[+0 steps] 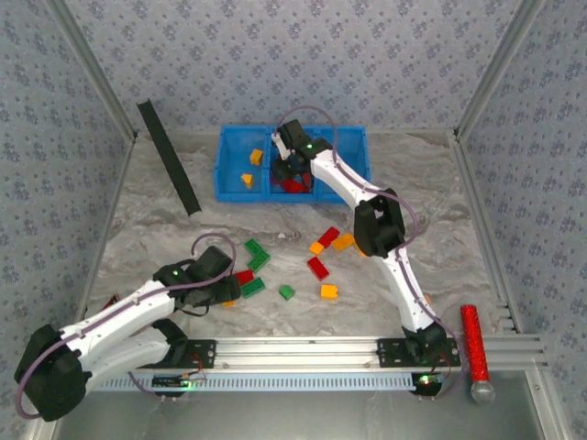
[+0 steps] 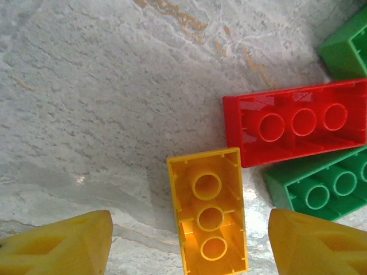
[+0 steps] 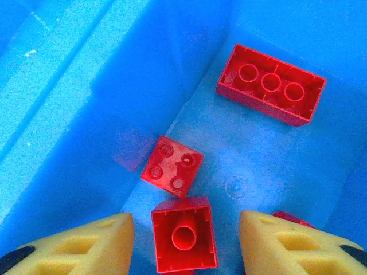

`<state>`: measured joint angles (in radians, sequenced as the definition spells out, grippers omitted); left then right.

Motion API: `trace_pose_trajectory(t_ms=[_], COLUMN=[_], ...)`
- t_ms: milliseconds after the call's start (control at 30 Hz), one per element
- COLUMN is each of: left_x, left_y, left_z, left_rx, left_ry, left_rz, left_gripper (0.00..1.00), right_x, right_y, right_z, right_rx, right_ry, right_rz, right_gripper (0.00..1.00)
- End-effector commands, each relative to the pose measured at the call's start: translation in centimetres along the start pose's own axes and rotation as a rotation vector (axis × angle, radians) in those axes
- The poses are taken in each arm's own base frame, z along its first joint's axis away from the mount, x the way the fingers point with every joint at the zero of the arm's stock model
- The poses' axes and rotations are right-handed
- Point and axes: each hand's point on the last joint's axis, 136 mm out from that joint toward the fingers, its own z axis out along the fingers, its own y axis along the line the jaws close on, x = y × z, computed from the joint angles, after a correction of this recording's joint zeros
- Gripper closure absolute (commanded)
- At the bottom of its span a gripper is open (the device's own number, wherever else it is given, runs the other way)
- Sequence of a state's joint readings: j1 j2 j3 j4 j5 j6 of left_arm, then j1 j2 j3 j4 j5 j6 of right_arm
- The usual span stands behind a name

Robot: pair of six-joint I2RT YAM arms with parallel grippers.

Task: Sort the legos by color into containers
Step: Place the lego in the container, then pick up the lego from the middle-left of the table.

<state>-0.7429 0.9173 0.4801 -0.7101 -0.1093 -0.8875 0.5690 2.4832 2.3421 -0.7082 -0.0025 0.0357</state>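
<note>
Lower centre, left wrist view: yellow brick (image 2: pixel 209 217), hollow side up, long axis near vertical in frame. The left gripper (image 2: pixel 189 238) is spread wide, straddling it, fingers clear. The right gripper (image 3: pixel 186 235) is wide inside the blue bin (image 3: pixel 69 114), above red bricks (image 3: pixel 172 166).

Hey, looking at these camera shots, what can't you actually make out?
- Overhead view: the right arm covers the blue bin's middle section, so its bricks can't be counted.
- Left wrist view: the yellow brick's near end and two green bricks run off the frame edges.
- Right wrist view: a red piece sits mostly behind one gripper finger; its shape is unclear.
</note>
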Motion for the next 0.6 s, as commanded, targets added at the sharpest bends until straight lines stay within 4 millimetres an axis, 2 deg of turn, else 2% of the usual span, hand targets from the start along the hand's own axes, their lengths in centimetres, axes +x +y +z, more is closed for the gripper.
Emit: trace_pose_trajectory(t_ms=[0,167,367,567], left_x=[-0.1,-0.3,-0.3,0.2], left_y=[-0.1,-0.1,-0.5,-0.4], left_z=[0.3,0.8,1.5,2.7], left_rx=[0.000,0.000,0.006,-0.022], left_ry=[-0.012,-0.025,-0.024,0.012], left_rz=[-0.025,-0.037,-0.037,-0.023], left_gripper=[0.29,0.30,0.32,0.37], right_x=[-3.0,-4.3,-5.5,-5.7], right_y=[-0.2,0.1,0.2,-0.1], right_z=[-4.2,-7.2,-12.1,-17.2], right_rx=[0.003,-0.008,-0.011,0.010], right_ry=[-0.078,-0.117,-0.175,-0.227], right_rz=[-0.006,-0.017,-0.040,-0.054], right_gripper=[0.45,0.42,0.38,0.36])
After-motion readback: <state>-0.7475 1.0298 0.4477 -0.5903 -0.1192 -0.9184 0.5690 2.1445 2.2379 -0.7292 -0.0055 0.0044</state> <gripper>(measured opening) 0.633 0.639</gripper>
